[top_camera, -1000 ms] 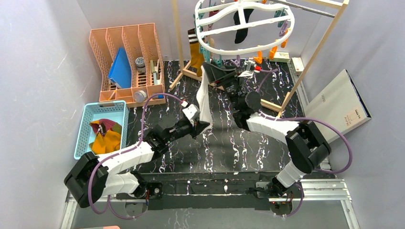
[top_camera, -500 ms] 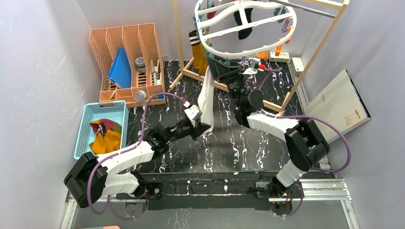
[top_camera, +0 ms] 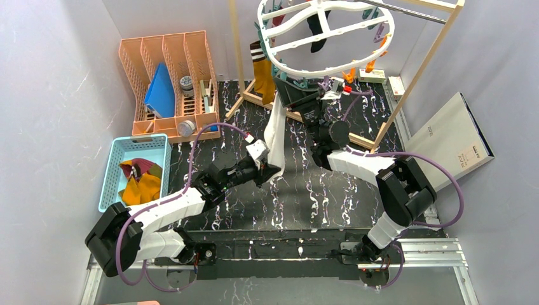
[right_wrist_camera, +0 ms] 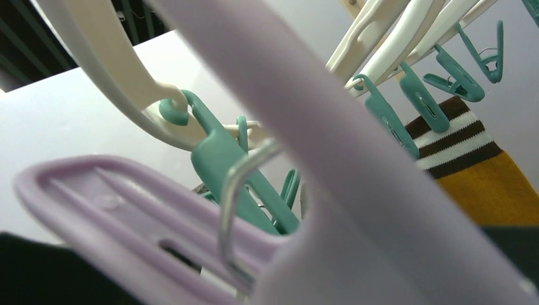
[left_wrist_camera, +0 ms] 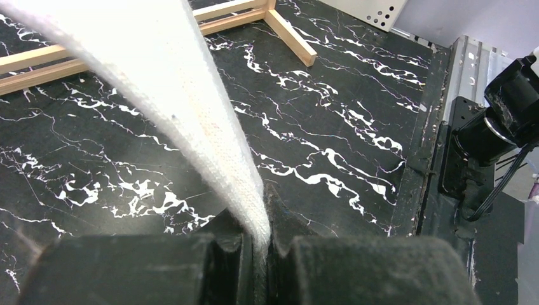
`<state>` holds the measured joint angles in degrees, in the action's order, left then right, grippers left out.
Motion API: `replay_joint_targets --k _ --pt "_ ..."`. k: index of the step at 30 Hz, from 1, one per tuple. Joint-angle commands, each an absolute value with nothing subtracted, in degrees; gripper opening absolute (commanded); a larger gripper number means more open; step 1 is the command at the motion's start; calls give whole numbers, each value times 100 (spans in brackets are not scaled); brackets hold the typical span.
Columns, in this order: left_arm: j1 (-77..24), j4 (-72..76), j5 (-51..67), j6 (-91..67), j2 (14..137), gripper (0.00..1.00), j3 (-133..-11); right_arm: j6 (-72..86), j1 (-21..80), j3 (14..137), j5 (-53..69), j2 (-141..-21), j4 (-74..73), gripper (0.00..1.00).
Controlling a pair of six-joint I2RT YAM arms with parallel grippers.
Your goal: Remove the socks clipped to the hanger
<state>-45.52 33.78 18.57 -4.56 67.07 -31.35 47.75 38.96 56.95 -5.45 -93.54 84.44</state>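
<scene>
The white hanger (top_camera: 325, 37) hangs from the rod at the top. A grey-white sock (top_camera: 275, 136) is stretched taut from its near rim down to my left gripper (top_camera: 269, 166), which is shut on the sock's lower end. In the left wrist view the sock (left_wrist_camera: 171, 95) runs into the closed jaws of that gripper (left_wrist_camera: 257, 238). My right gripper (top_camera: 294, 95) is up at the rim where the sock is clipped, closing on a lilac clip (right_wrist_camera: 191, 222) that fills its view among teal clips (right_wrist_camera: 219, 159). A mustard striped sock (top_camera: 262, 68) and a black sock (top_camera: 320, 28) hang clipped.
A teal basket (top_camera: 113, 166) holding removed socks sits at the left. An orange organiser (top_camera: 166, 60) stands behind it. The wooden frame's post (top_camera: 236, 44) and base (top_camera: 356, 136) surround the hanger. A white box (top_camera: 448, 136) lies at the right.
The hanger has swung slightly left and up, and my right gripper has risen closer to its rim. The white sock is pulled tighter. The left gripper has barely moved.
</scene>
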Motion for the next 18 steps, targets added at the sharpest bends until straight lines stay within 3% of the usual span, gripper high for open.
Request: replay_joint_targets --k 1,18 --pt "-4599 3155 2023 -466 6697 0 -3278 4797 3852 5630 -637 -9175 8872 58" --pt "-4604 3156 2042 -496 6755 0 -3300 4904 3806 5487 -776 -9051 8909 26"
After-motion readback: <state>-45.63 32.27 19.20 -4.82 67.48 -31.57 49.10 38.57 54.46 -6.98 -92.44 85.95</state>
